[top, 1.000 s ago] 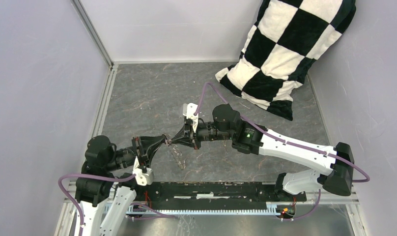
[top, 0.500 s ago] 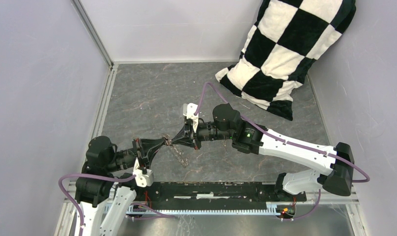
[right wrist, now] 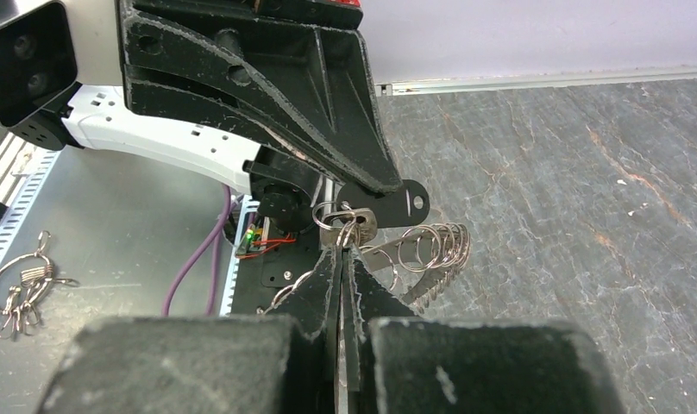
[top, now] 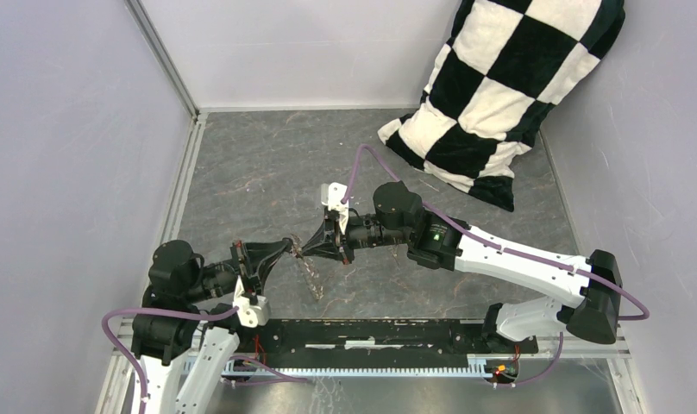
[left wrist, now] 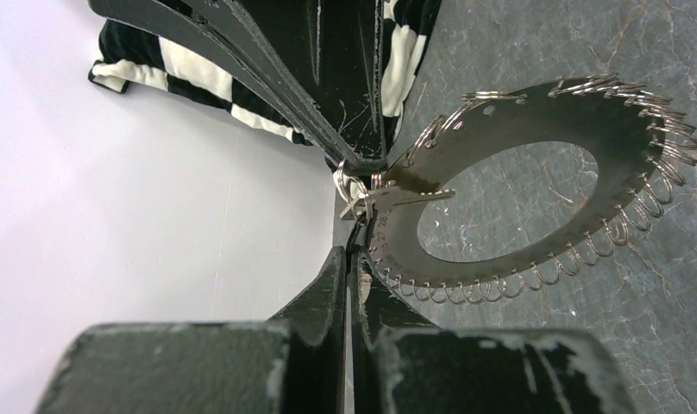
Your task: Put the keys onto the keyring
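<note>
Left pincer [left wrist: 355, 254] grips one key [left wrist: 518, 121]; right pincer [right wrist: 341, 250] grips one keyring [right wrist: 355, 227].

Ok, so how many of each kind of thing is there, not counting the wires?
Robot arms: 2, left arm, right arm
Checked pillow: 1
Keyring: 1
Key I can make out: 1
Loose bunch of rings: 1
Total: 6

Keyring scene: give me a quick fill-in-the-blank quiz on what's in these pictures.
1. The left gripper and right gripper are both ____ (open or shut).
2. The keyring has a hollow centre, and through it shows the grey ____.
3. The pillow is checked black and ____.
Missing words: shut; table; white.
</note>
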Action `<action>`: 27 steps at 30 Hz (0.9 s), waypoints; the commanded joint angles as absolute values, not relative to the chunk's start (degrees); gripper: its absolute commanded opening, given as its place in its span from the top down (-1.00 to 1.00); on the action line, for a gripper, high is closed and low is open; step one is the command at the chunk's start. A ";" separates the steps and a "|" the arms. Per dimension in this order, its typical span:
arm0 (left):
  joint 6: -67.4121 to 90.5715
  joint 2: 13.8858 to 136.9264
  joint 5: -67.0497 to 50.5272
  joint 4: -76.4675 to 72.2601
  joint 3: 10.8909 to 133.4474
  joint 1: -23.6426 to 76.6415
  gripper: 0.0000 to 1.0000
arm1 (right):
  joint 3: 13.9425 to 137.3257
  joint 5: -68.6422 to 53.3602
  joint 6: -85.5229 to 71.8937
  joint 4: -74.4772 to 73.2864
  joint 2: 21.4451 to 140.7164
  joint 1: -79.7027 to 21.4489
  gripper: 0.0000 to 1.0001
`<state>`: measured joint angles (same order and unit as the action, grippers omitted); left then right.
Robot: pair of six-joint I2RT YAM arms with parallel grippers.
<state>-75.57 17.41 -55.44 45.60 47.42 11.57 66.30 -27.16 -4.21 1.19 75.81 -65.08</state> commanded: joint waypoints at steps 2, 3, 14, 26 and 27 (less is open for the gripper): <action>-73.95 17.05 -56.31 41.86 47.66 11.07 0.96 | 68.40 -30.59 -4.20 3.25 75.54 -65.74 0.99; -74.31 17.05 -56.64 42.10 47.76 11.13 0.96 | 68.53 -30.41 -4.26 3.25 75.63 -65.74 0.99; -104.13 17.23 -59.55 65.26 49.33 11.07 0.94 | 67.33 -28.52 -5.72 8.22 73.17 -65.73 0.99; -61.35 25.99 -58.39 53.35 61.18 11.16 -0.02 | 63.98 -27.03 -5.64 11.99 70.49 -65.61 0.99; -57.84 28.32 -60.26 53.82 63.52 11.16 -0.03 | 63.63 -27.24 -5.71 12.63 70.41 -65.64 0.99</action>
